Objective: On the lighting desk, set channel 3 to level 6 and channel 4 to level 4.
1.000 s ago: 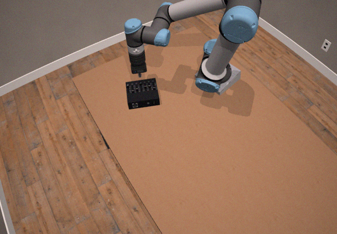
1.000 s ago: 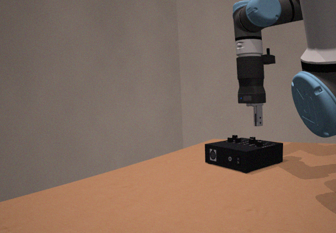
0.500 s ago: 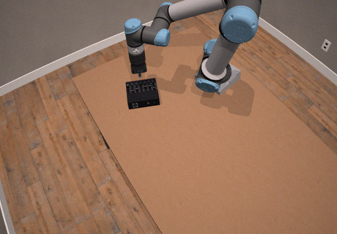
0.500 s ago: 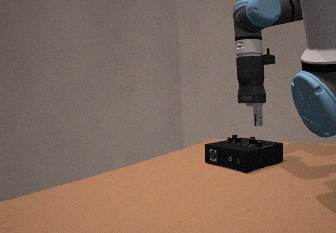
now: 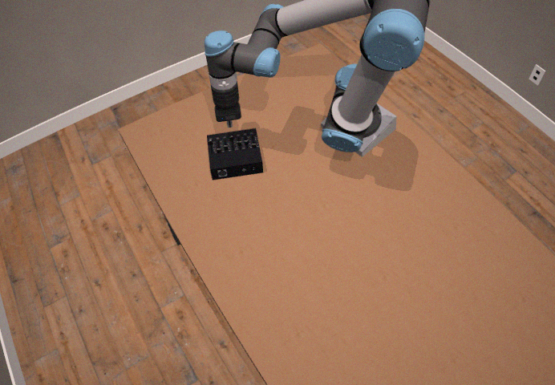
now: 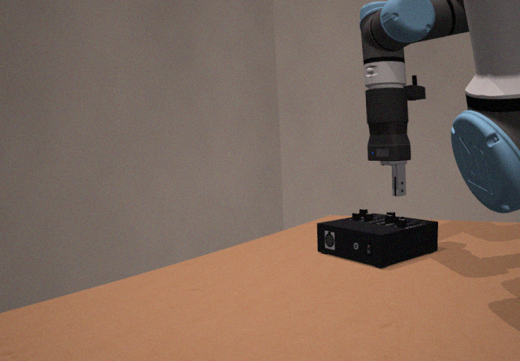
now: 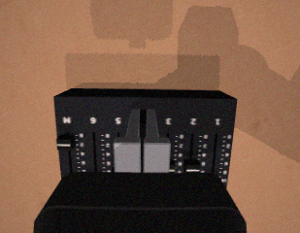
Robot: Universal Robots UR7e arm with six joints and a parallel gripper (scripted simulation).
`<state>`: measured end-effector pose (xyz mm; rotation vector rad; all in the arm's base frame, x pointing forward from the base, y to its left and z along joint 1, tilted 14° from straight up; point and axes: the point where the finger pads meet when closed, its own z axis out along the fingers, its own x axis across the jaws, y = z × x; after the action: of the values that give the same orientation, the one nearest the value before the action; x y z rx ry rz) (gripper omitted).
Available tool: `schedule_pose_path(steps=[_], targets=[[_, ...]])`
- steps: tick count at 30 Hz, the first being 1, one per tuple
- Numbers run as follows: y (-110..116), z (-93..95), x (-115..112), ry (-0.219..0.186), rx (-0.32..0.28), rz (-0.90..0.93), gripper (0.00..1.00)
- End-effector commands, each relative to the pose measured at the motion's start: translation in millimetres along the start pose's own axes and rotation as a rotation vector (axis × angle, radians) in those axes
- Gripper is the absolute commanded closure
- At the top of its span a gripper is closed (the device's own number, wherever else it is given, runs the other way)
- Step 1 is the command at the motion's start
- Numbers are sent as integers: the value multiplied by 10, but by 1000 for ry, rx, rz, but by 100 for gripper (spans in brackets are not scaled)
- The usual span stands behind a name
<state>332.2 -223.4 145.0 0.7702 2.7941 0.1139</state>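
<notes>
The lighting desk (image 5: pixel 234 152) is a small black box standing flat on the brown table; it also shows in the exterior view (image 6: pixel 377 238) and in the wrist view (image 7: pixel 145 136). Its top carries a row of faders with white scale marks. My gripper (image 6: pixel 398 191) is shut and empty, pointing straight down, a little above the desk's top. In the top view the gripper (image 5: pixel 228 123) hangs over the desk's far edge. In the wrist view the shut fingers (image 7: pixel 142 155) cover the middle faders; a fader cap at the left (image 7: pixel 62 144) and one at the right (image 7: pixel 192 169) show. Levels are too small to read.
The arm's base (image 5: pixel 358 131) stands on the table to the right of the desk. The table's left edge (image 5: pixel 151 181) runs close beside the desk, with wooden floor beyond.
</notes>
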Motion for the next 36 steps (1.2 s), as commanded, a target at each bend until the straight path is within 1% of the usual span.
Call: schedule_pose_path(steps=[1,18,36], targets=[[7,38,3,2,0,-1,100],[10,147,0,2,0,-1,100],[12,217,-2,2,0,-1,100]])
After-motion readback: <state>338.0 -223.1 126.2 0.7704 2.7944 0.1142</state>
